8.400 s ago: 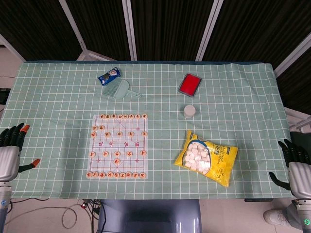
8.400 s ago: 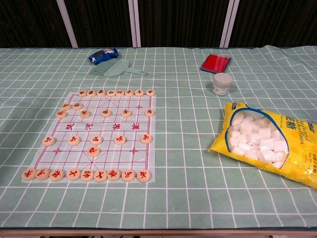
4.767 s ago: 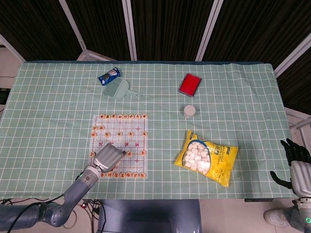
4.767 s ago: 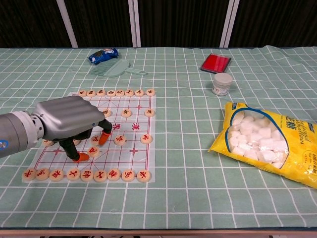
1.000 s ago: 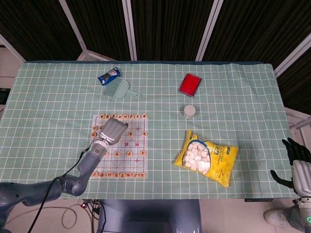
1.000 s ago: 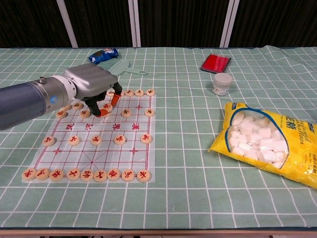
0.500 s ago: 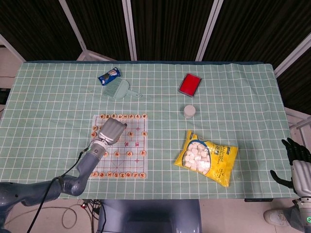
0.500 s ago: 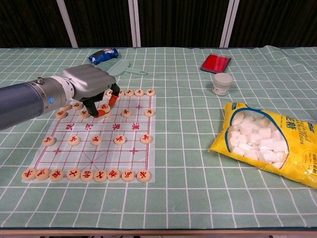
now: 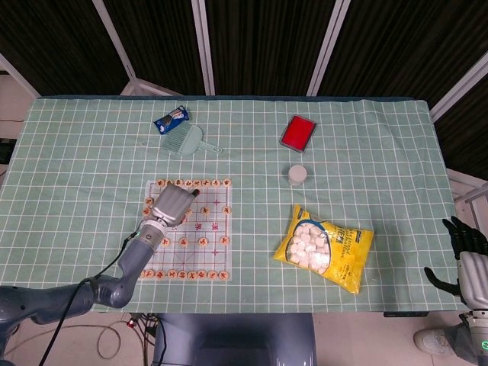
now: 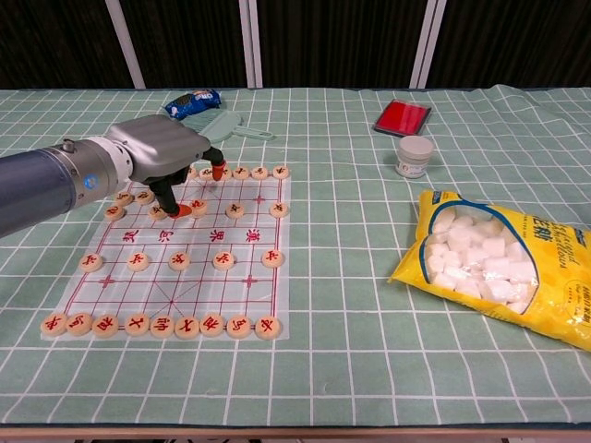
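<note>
1. Over on the far left, my left hand (image 10: 157,152) hangs above the upper left part of the chess board (image 10: 242,277), palm down, its orange-tipped fingers (image 10: 218,172) apart and pointing at the pieces; I see nothing pinched between them, so it holds nothing.
2. Under that hand, one fingertip comes down just beside a round chess piece (image 10: 197,207) in the second row from the far edge; whether it touches the piece I cannot tell.
3. From the head view, the same left hand (image 9: 171,203) covers the board's (image 9: 206,252) upper left corner, and the grey forearm runs down to the table's near edge.
4. Behind the board lie a pale green dustpan (image 10: 214,130) and a blue snack packet (image 10: 192,101), just beside each other and well apart from my hand.
5. Right of the board's far edge, a small white jar (image 10: 413,156) stands upright, with a red flat box (image 10: 403,117) behind it.
6. Nearer to me on the right, a yellow bag of white sweets (image 10: 503,266) lies flat on the checked green cloth (image 10: 351,369).
7. At the far right, my right hand (image 9: 465,255) shows only in the head view, off the table's edge, fingers spread, holding nothing.
</note>
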Action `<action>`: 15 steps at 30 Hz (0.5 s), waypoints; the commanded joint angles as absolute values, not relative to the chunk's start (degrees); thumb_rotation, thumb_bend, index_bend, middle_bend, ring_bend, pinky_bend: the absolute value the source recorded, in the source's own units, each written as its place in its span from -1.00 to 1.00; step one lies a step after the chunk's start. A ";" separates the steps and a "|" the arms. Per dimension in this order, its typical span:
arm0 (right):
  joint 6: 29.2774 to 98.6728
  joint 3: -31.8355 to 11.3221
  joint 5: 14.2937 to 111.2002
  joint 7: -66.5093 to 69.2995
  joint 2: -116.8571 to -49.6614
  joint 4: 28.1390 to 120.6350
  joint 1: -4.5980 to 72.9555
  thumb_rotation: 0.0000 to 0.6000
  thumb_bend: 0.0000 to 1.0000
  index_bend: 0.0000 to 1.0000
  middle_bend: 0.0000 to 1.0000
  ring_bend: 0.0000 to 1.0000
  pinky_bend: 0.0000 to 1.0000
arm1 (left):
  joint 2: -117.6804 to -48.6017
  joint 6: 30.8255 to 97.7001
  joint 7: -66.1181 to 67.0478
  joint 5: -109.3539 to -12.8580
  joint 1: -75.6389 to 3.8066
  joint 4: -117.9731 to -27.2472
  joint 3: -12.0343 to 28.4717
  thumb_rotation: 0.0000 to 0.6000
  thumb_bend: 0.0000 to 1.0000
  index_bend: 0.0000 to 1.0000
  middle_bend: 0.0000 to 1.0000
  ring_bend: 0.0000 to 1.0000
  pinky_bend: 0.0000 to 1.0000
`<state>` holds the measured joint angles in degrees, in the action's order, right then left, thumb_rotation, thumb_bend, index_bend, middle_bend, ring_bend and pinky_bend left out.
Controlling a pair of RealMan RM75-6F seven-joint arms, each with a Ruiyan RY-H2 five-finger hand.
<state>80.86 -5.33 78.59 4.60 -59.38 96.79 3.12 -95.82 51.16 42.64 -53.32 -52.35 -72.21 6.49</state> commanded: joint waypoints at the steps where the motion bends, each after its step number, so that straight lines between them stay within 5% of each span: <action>1: 80.87 -5.35 78.56 4.61 -59.36 96.79 3.12 1.00 -0.40 -1.00 -1.00 -1.00 -1.00 | -94.82 52.21 41.70 -53.89 -51.70 -73.67 6.58 1.00 -0.54 -0.42 1.00 0.80 0.83; 5: 80.98 -5.30 78.71 4.54 -59.34 96.76 3.07 1.00 -0.40 -1.00 -1.00 -1.00 -1.00 | -92.66 55.90 38.89 -56.12 -49.56 -77.16 6.69 1.00 -0.58 -0.49 0.93 0.66 0.73; 9: 81.16 -5.25 78.96 4.29 -59.39 96.54 3.06 1.00 -0.40 -1.00 -1.00 -1.00 -1.00 | -89.58 62.47 34.58 -59.99 -45.53 -82.00 6.26 1.00 -0.65 -0.72 0.51 0.30 0.44; 15: 81.32 -4.98 79.45 2.59 -59.53 96.00 3.14 1.00 -0.40 -1.00 -1.00 -1.00 -1.00 | -82.52 74.48 28.66 -66.86 -36.81 -89.34 2.98 1.00 -0.82 -1.00 -0.71 -0.81 -0.52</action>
<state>81.29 -5.07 79.32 3.13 -59.51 96.20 3.10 -86.36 69.17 31.79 -63.43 -41.32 -85.58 4.86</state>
